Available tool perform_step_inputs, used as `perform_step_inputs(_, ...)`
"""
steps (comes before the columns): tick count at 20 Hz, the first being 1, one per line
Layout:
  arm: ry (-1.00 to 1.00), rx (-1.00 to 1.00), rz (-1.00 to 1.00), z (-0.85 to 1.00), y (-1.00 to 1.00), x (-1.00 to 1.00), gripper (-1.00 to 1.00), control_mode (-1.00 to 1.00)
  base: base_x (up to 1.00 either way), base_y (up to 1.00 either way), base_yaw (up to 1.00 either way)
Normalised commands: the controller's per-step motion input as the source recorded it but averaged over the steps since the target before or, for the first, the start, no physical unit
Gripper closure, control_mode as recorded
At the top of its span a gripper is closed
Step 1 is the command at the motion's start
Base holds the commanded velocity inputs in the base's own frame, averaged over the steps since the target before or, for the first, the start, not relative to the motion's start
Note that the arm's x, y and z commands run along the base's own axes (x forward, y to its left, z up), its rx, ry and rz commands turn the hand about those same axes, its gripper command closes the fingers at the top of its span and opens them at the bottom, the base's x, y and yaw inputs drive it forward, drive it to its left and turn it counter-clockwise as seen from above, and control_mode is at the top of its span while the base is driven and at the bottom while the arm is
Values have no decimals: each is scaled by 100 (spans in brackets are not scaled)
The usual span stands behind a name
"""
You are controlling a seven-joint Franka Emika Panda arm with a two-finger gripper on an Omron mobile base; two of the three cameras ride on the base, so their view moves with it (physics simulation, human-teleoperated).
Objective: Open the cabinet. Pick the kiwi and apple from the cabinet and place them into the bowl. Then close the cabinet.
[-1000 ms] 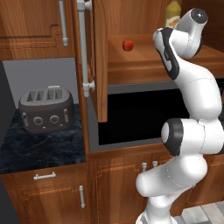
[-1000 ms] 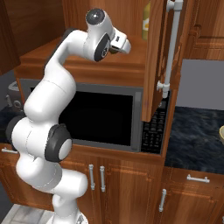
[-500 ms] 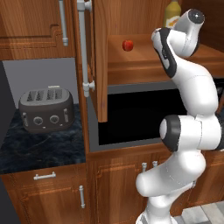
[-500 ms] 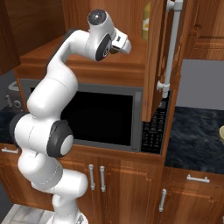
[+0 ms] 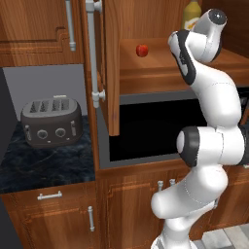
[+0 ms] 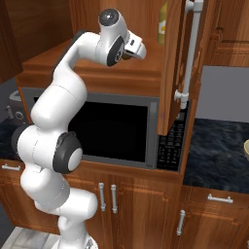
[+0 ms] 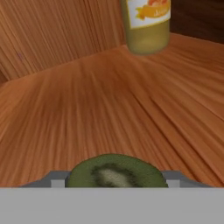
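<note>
We are reaching into open cabinet (image 5: 146, 73); kiwi (image 7: 116, 173) sitting at 6 o'clock in hand view, right at fingers, long axis running 9-to-3. Finger spread: cannot tell. Yellow bottle (image 7: 146, 24) standing at 12 o'clock. Apple (image 5: 142, 50) resting on shelf, well apart.

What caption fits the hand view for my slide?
Kiwi close under the hand camera, yellow bottle behind, on the cabinet shelf.
</note>
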Motion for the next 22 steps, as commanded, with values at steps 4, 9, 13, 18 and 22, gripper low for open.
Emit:
perform_step_inputs(4, 0, 0, 0, -1, 0, -1, 100, -100, 0, 0, 0)
perform_step_inputs(9, -11, 0, 0, 0, 0, -18, 100, -100, 0, 0, 0)
perform_step_inputs(13, -13, 0, 0, 1, 0, -25, 100, -100, 0, 0, 0)
perform_step_inputs(18, -4, 0, 0, 0, 0, -31, 100, -100, 0, 0, 0)
perform_step_inputs(22, -3, 0, 0, 9, 0, -39, 100, -100, 0, 0, 0)
